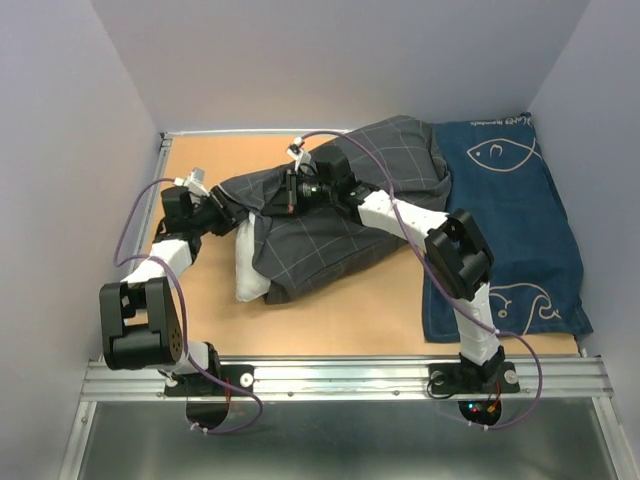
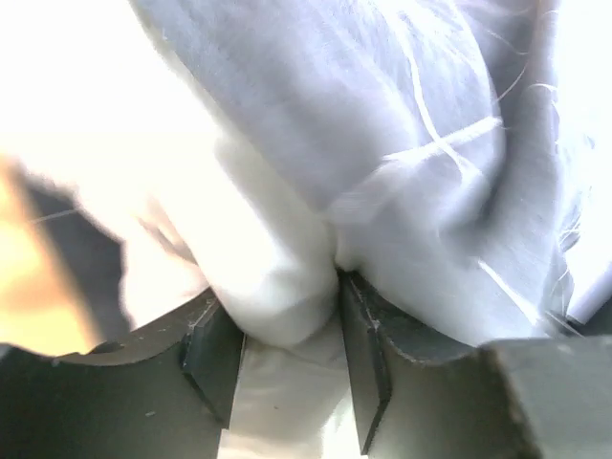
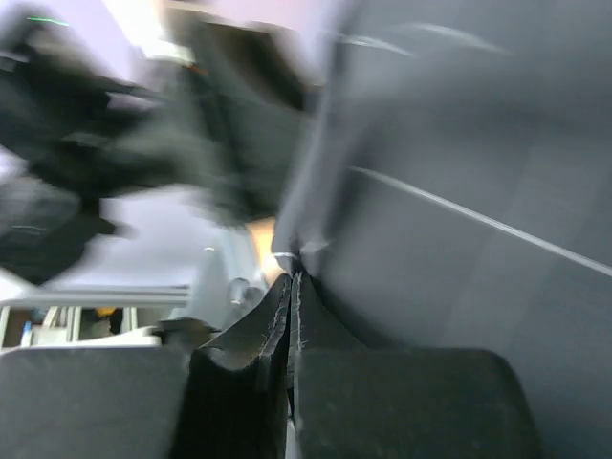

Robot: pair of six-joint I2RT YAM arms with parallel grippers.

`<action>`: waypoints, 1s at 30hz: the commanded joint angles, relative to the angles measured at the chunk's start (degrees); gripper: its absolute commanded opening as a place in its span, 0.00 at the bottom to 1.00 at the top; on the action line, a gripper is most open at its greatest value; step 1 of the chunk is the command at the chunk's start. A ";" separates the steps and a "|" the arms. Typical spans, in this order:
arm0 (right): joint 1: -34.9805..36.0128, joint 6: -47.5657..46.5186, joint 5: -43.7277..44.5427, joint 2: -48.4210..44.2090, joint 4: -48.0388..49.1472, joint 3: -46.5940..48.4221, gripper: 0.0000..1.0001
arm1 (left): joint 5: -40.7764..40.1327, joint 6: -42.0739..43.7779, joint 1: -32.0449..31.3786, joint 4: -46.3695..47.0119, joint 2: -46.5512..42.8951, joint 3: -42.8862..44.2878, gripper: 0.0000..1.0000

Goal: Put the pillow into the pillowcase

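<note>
The dark grey grid-patterned pillowcase (image 1: 340, 215) lies across the middle of the table and covers most of the white pillow, whose lower left corner (image 1: 248, 275) sticks out. My left gripper (image 1: 225, 212) is at the case's left end. In the left wrist view it (image 2: 287, 325) is shut on a fold of the white pillow (image 2: 277, 287), with grey lined fabric (image 2: 430, 105) draped above. My right gripper (image 1: 298, 190) is on top of the case. In the right wrist view it (image 3: 292, 282) is shut on an edge of the pillowcase (image 3: 459, 191).
A navy blue cloth with white fish drawings (image 1: 510, 230) lies flat at the right, partly under the pillowcase's far end. Grey walls enclose the table on three sides. A metal rail (image 1: 340, 378) runs along the near edge. Bare orange tabletop (image 1: 330, 320) shows in front.
</note>
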 commanded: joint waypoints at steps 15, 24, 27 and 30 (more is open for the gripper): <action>-2.21 -3.67 -3.49 -4.75 -2.71 7.54 0.00 | 9.81 25.22 25.36 -27.93 -4.81 3.88 0.59; -4.14 -4.63 -6.39 -9.50 -2.89 17.75 0.00 | 24.47 35.30 24.40 -17.21 -1.20 11.33 0.60; -5.02 -4.37 -6.75 -11.78 -2.89 18.02 0.01 | 27.20 38.84 23.52 -14.68 -1.73 18.19 0.62; -5.72 -4.54 -5.87 -13.10 -2.89 18.54 0.01 | 26.24 37.10 21.41 -10.46 -3.92 18.65 0.62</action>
